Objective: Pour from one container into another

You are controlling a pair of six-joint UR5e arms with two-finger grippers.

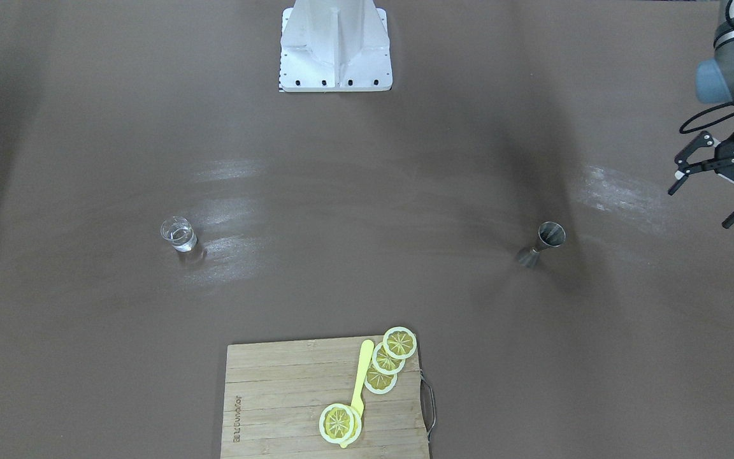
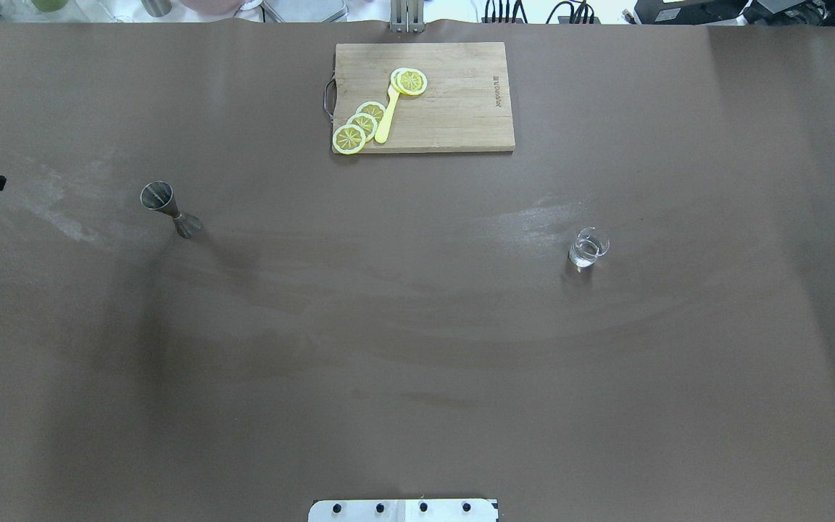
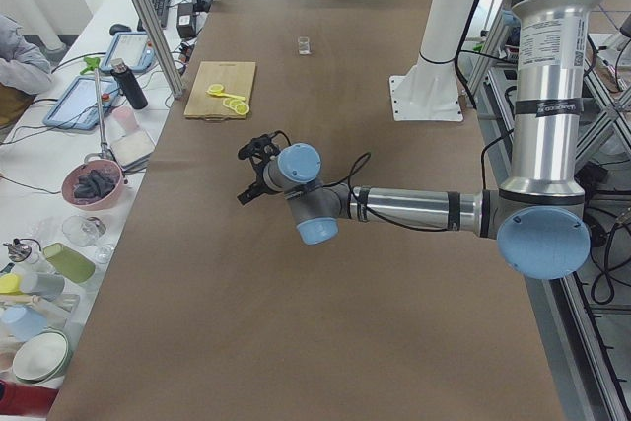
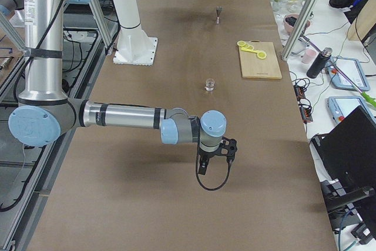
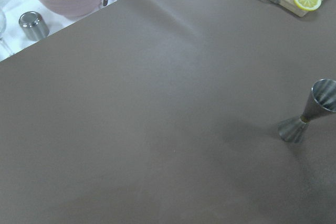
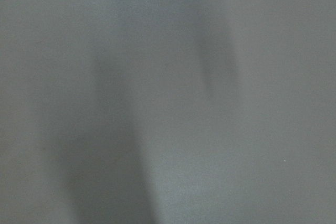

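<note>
Robot's L gripper [image 1: 703, 204] hangs in the air over the table's [image 2: 417, 348] 9 o'clock side (dial read from behind the robot, table centre as hub). Its jaws are spread wide with nothing between them. The jigger [image 2: 169, 209] stands upright on the brown top at approx. 9 o'clock, inboard of that gripper and well apart from it. The glass [image 2: 588, 249] sits upright at 3 o'clock, looks to hold a little clear liquid, and is nowhere near either arm. R gripper [image 4: 214, 158] points down over the table's opposite side, past the glass. Its jaws are wide open too. At 12 o'clock lies a wooden cutting board [image 2: 461, 101] with lemon slices [image 2: 361, 125] and a yellow knife [image 2: 386, 119] on it.
</note>
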